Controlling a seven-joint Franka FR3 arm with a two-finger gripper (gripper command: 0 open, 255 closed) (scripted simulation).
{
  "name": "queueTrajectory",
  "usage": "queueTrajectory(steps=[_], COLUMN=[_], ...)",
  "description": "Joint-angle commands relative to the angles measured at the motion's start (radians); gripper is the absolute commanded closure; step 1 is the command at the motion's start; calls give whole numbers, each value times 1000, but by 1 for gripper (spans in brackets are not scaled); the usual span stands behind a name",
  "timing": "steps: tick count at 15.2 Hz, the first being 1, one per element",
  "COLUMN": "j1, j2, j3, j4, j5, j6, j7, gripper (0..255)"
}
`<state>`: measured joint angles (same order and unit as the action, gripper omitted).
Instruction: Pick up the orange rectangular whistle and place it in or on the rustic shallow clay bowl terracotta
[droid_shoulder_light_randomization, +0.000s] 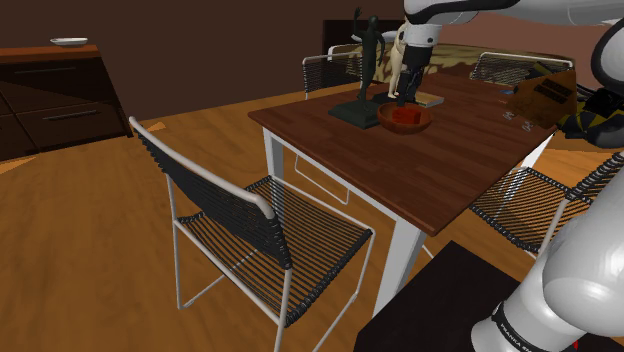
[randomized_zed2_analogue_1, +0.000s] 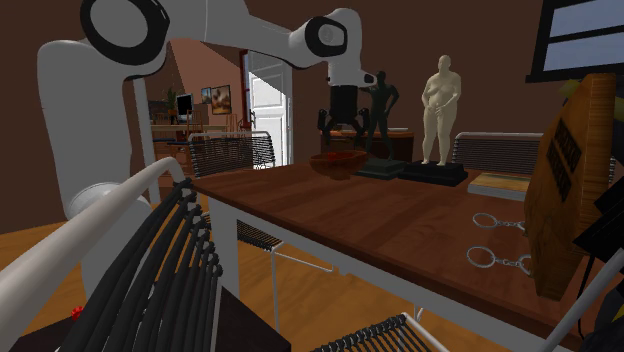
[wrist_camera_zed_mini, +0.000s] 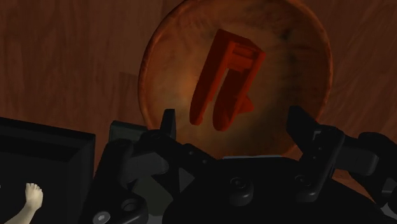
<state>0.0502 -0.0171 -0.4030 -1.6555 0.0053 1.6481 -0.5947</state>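
The orange-red rectangular whistle (wrist_camera_zed_mini: 226, 79) is seen lying inside the shallow, reddish-brown clay bowl (wrist_camera_zed_mini: 289, 63), resting on its floor and clear of the rim. The bowl stands on the dark wooden table (droid_shoulder_light_randomization: 420, 170), toward one o'clock in the shoulder view. The black gripper (wrist_camera_zed_mini: 234, 127) is held just above it, with its fingers (wrist_camera_zed_mini: 167, 124) spread wide and nothing clasped between them.

If the line joining the fingers is read as nine-to-three, the whistle lies at twelve, straight ahead of the gap. Its long axis runs from about one to seven, so it is nearly square to that line. No contact between fingers and whistle is seen.

The placing is therefore judged done, and a straight withdrawal is what remains. The dark statuette (droid_shoulder_light_randomization: 368, 60), at nine o'clock of the bowl in the shoulder view and just beside it, should be kept clear of.
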Motion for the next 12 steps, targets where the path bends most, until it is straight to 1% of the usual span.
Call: queueTrajectory(steps=[1, 5, 12], j1=[0, -6, -6], j2=[0, 38, 38], j3=[0, -6, -6], j4=[0, 172, 172], j5=[0, 15, 15], j6=[0, -138, -138], j7=[0, -10, -10], gripper=[0, 0, 0])
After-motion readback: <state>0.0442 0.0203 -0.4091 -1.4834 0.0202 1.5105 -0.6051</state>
